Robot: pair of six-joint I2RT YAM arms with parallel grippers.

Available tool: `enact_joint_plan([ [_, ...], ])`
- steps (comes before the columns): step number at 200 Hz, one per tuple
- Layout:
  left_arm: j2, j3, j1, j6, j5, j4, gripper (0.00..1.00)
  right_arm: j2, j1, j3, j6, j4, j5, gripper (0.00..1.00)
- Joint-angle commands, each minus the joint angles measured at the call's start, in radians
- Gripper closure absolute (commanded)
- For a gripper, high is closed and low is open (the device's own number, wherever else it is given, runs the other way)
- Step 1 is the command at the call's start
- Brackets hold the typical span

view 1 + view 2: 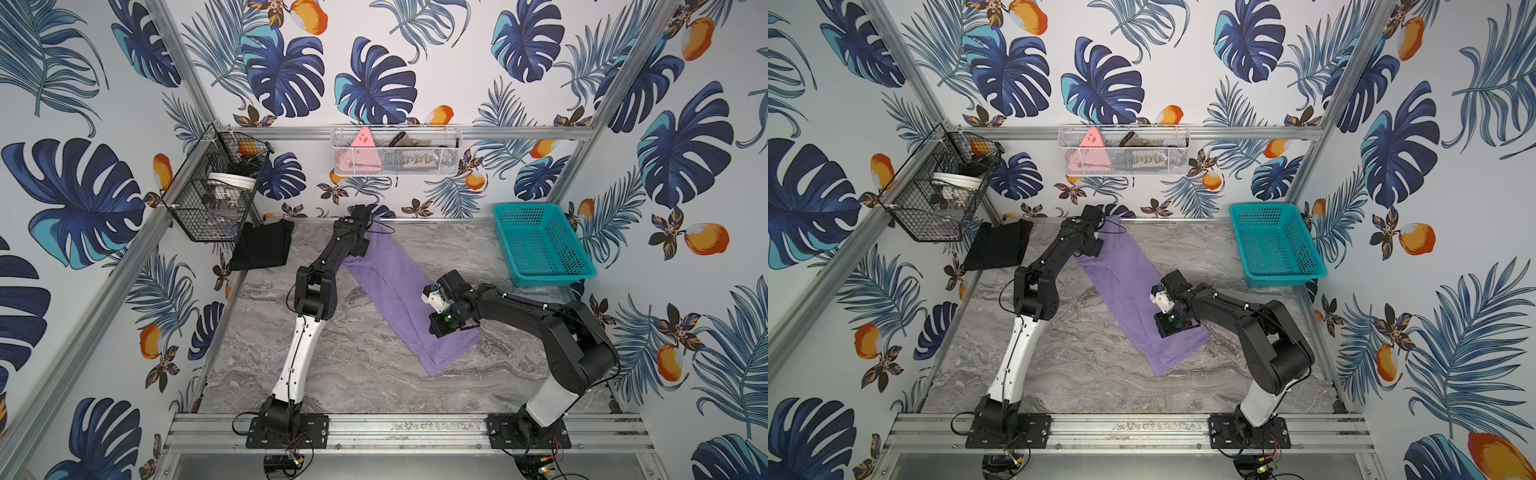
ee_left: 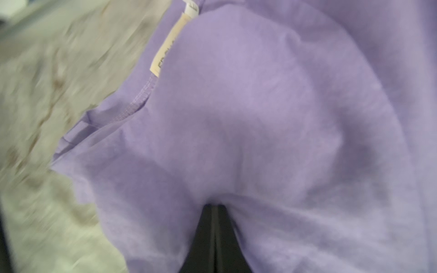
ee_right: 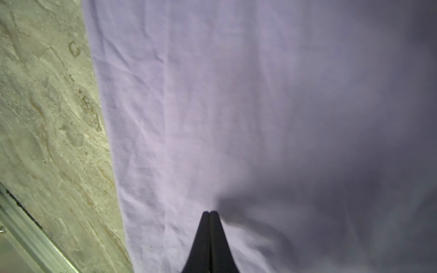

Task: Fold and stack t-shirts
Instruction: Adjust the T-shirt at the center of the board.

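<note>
Our left tool [image 2: 214, 208] is clenched on the lavender shirt [image 1: 399, 291], a long strip beside the black folded shirt [image 1: 262, 245]. The right tool [image 3: 209, 212], farther off, is clenched, its catch unclear. We should lift both ends level.

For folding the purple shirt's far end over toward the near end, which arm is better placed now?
Left, probably. The left gripper is shut on cloth at the far end of the purple shirt. The right gripper is shut with nothing in it, over the shirt's near half.
</note>
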Motion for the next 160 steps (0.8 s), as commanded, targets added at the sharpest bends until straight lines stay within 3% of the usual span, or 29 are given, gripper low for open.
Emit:
enact_joint_plan([
  [1,-0.044,-0.008,-0.001,-0.056,0.1,0.021,1.0,-0.021,0.011,0.022,0.02,0.003,-0.022,1.0],
  [27,-0.323,-0.272,0.0,-0.066,0.038,0.136,1.0,-0.045,0.009,0.077,0.0,0.021,0.011,1.0],
  [47,-0.495,-0.386,0.008,-0.092,-0.003,0.137,1.0,-0.048,0.006,0.111,-0.044,0.038,0.039,1.0],
  [59,-0.569,-0.44,0.014,-0.159,0.046,0.093,1.0,-0.04,-0.004,0.125,-0.085,0.044,0.071,1.0],
  [74,-0.642,-0.569,-0.005,-0.208,0.186,0.093,1.0,-0.024,-0.047,0.135,-0.118,0.051,0.096,1.0],
  [122,-0.67,-0.849,-0.106,-0.356,0.435,0.13,1.0,0.035,-0.227,0.137,-0.17,0.042,0.118,1.0],
  [160,-0.597,-0.948,-0.18,-0.428,0.624,0.171,1.0,0.043,-0.248,0.112,-0.212,0.038,0.151,1.0],
])
